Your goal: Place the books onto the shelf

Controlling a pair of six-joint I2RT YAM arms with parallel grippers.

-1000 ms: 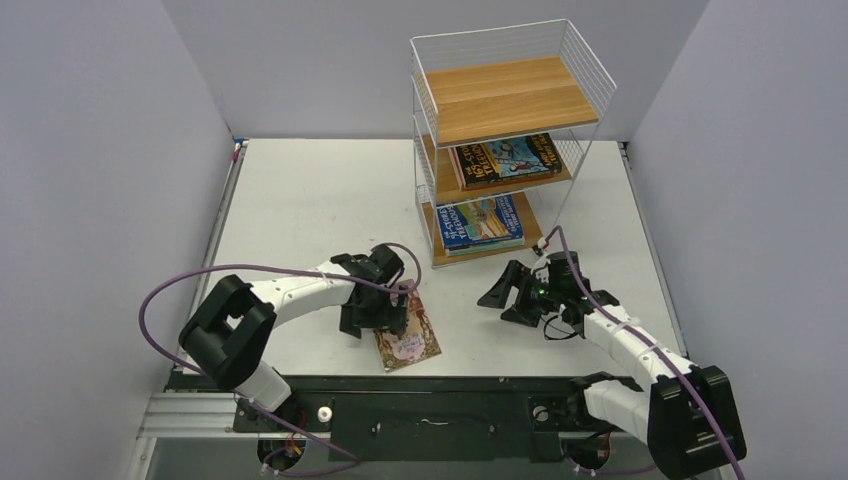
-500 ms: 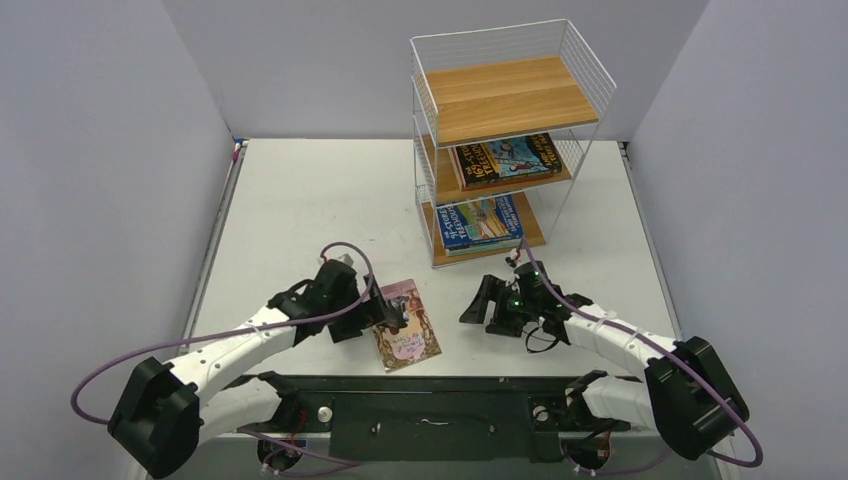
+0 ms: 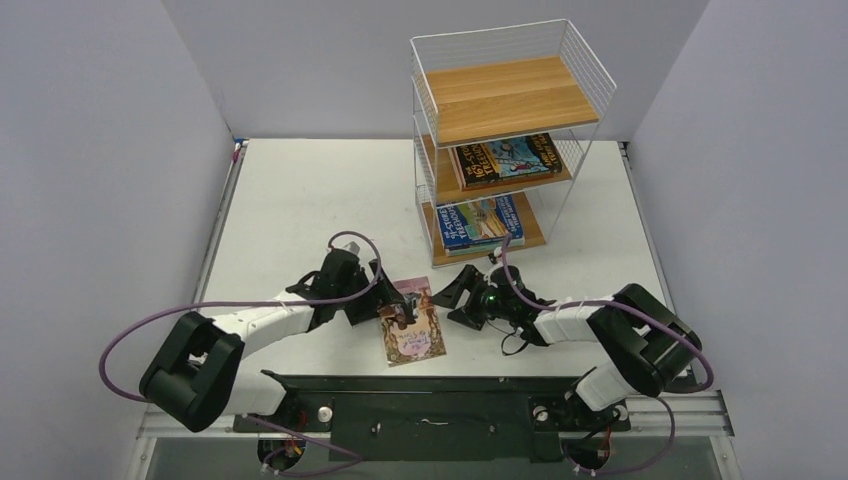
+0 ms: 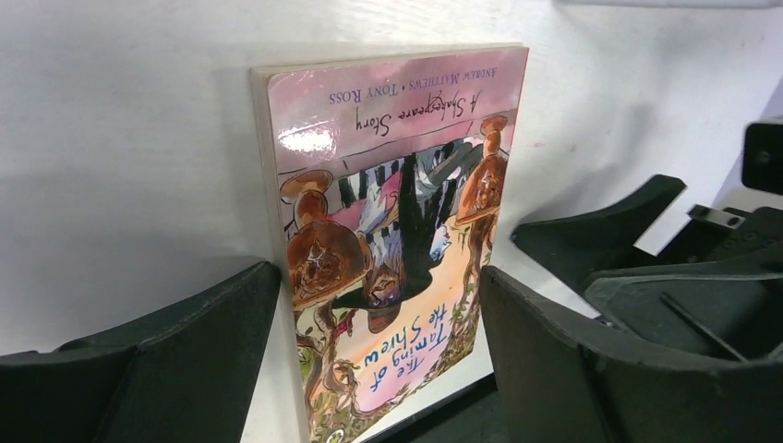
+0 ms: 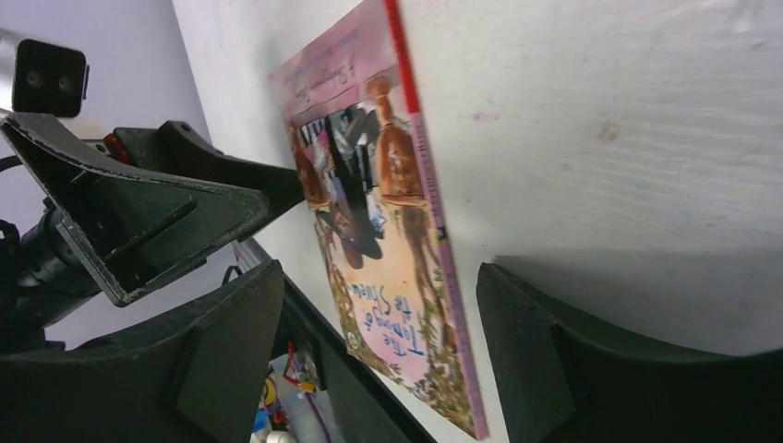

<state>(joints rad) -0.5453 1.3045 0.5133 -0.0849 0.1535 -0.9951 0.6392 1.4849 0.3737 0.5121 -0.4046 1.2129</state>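
Low over table (image 3: 300, 200) | reaching inward | left pincer (image 3: 398, 312), right pincer (image 3: 447, 300) wide, straddling pink book (image 3: 412, 335)

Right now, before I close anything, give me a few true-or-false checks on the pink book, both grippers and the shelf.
1. The pink book lies flat on the table between the left gripper and the right gripper. True.
2. The top board of the shelf holds a book. False: the top board is bare.
3. The right gripper is shut. False: its jaws stand open, both to the right of the pink book.
4. A dark book lies on the middle board. True.
5. The bottom board holds nothing. False: a blue book lies on the bottom board.
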